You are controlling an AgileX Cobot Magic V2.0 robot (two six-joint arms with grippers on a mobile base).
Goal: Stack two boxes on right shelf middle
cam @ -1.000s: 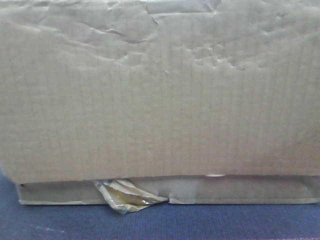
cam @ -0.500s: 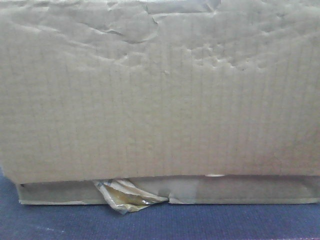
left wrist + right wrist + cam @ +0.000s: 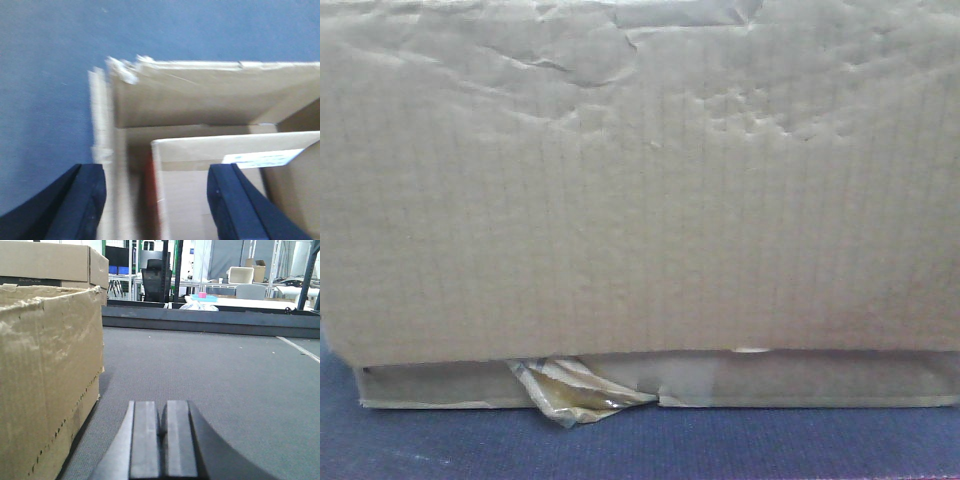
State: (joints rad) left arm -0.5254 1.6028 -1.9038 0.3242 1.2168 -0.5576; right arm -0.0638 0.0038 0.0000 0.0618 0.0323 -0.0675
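Observation:
A tan cardboard box (image 3: 640,200) fills the front view. A lower cardboard strip (image 3: 820,380) and a crumpled yellowish tape scrap (image 3: 580,395) show under its front face. From above, in the left wrist view, this outer box (image 3: 200,100) is open and a second, smaller box (image 3: 210,150) sits inside it. My left gripper (image 3: 156,172) is open, with one finger outside the box's left wall and the other over the inner box. My right gripper (image 3: 162,430) is shut and empty, low over the carpet beside the box's side (image 3: 45,380). The shelf is out of view.
Blue-grey carpet (image 3: 225,370) runs to the right of the boxes, up to a dark low rail (image 3: 210,322). Beyond the rail are an office chair (image 3: 155,275), tables and racks. A further cardboard box top (image 3: 50,262) shows above the near box.

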